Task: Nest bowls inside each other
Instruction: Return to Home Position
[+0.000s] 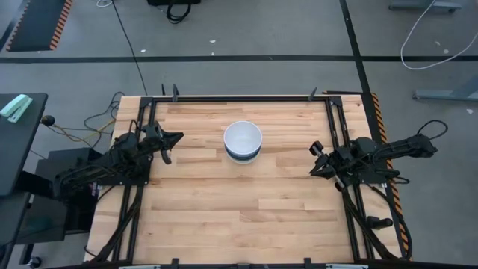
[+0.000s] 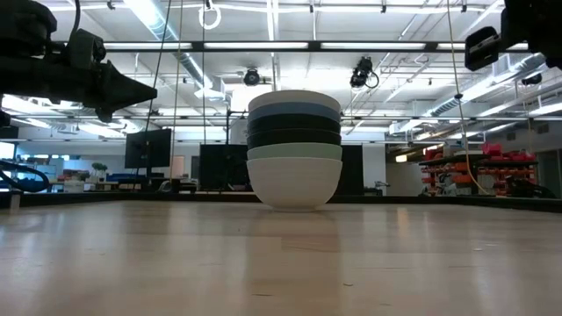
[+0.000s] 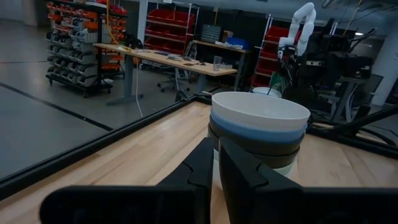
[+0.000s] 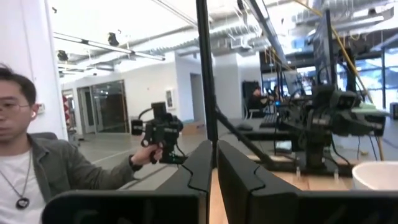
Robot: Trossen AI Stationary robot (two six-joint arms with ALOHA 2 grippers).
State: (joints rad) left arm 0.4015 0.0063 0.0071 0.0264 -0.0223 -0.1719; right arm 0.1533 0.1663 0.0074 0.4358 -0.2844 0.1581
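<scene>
Grey concrete floor, dark tape lines. Red bin racks, long worktable in front. Strip lights on open ceiling. Person in grey jacket.

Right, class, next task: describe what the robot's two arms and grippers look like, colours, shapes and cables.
Both arms, left arm and right arm, are dark and jointed, with black cables looping along them. The left gripper and right gripper each have two flat, matte black fingers with angular, stepped inner edges.

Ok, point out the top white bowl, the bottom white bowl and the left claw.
top white bowl (image 1: 243,137), high view, inside floor
bottom white bowl (image 2: 295,184), low view, outer wall
left claw (image 1: 179,137), high view, between fingertips
</scene>
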